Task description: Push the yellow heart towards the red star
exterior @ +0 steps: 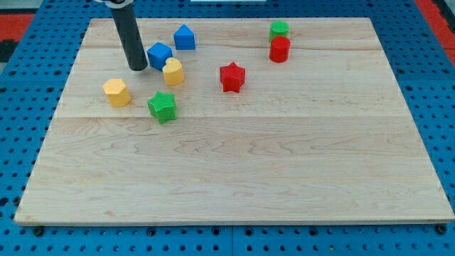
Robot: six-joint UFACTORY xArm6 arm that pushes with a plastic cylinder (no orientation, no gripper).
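The yellow heart [173, 72] lies on the wooden board at the upper left. The red star [232, 77] lies to its right, a block's width or so away. A blue cube [159, 55] touches the heart's upper left side. My tip [137, 67] stands just left of the blue cube and left of the heart, with the cube partly between them. The dark rod rises to the view's top.
A yellow hexagon block [116, 92] and a green star [162, 107] lie below the heart. A blue pentagon-like block [184, 37] lies above it. A green cylinder [279, 30] and a red cylinder [279, 50] stand at the upper right. The board [234, 178] sits on a blue pegboard.
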